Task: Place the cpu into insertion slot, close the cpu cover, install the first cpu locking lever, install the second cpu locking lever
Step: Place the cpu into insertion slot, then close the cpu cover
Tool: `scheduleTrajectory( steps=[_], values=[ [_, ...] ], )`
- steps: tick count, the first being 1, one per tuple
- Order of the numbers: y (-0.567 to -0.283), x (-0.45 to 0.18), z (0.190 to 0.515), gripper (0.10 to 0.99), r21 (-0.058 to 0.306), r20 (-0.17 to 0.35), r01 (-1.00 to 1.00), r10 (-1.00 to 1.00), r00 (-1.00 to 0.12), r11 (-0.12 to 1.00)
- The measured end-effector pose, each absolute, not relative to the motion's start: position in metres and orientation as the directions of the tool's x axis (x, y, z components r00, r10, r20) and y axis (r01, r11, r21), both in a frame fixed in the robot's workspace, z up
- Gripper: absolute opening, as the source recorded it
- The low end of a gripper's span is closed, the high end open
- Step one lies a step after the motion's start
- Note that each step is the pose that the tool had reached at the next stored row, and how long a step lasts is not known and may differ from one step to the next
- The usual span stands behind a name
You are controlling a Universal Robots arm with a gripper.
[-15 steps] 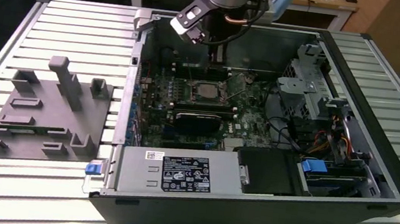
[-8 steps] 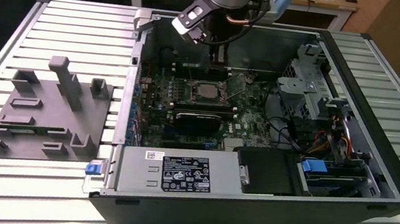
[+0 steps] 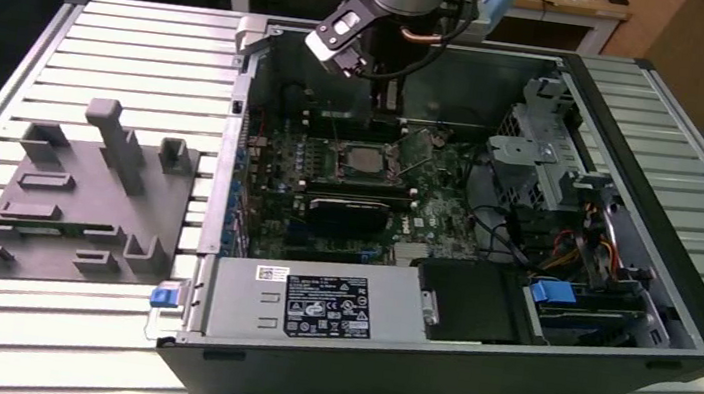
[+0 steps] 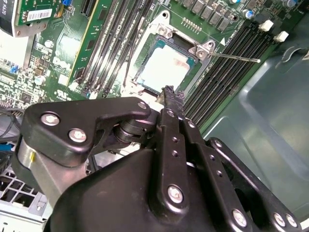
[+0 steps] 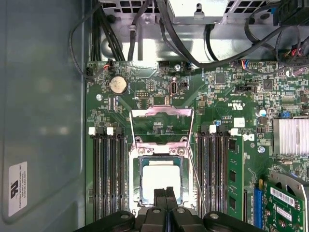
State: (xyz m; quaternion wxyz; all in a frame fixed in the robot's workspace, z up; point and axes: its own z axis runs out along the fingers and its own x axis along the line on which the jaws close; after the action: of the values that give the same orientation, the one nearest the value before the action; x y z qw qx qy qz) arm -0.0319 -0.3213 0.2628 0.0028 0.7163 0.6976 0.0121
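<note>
The cpu [image 5: 161, 178], with its dull silver top, lies in the insertion slot [image 5: 136, 180] on the green board; it also shows as the cpu [image 3: 364, 156] in the exterior view and the cpu [image 4: 166, 67] in the second wrist view. The cpu cover [image 5: 161, 112] is swung open, its silvery frame lying back over the board beyond the slot. Thin wire locking levers [image 5: 194, 169] stand free beside the slot, one lever [image 4: 236, 57] sticking out sideways. My gripper [image 5: 165, 194] hangs just above the slot's near edge, shut with nothing between its fingers; the gripper [image 3: 389, 106] sits inside the open case.
Long black memory slots [image 5: 108, 174] flank the socket on both sides. A finned heatsink [image 5: 292, 135] and bundled cables [image 5: 193, 53] lie nearby. In the exterior view a grey fixture [image 3: 83, 194] sits left of the case, with the power supply [image 3: 299, 301] and drive cage [image 3: 553, 151] inside it.
</note>
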Motion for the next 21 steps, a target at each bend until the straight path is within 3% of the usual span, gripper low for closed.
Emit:
scheduleTrajectory(
  steps=[21],
  values=[
    [-0.3213, -0.0305, 0.2664, 0.102, 0.019, 0.014, 0.999, 1.0, 0.026, -0.027]
  ],
)
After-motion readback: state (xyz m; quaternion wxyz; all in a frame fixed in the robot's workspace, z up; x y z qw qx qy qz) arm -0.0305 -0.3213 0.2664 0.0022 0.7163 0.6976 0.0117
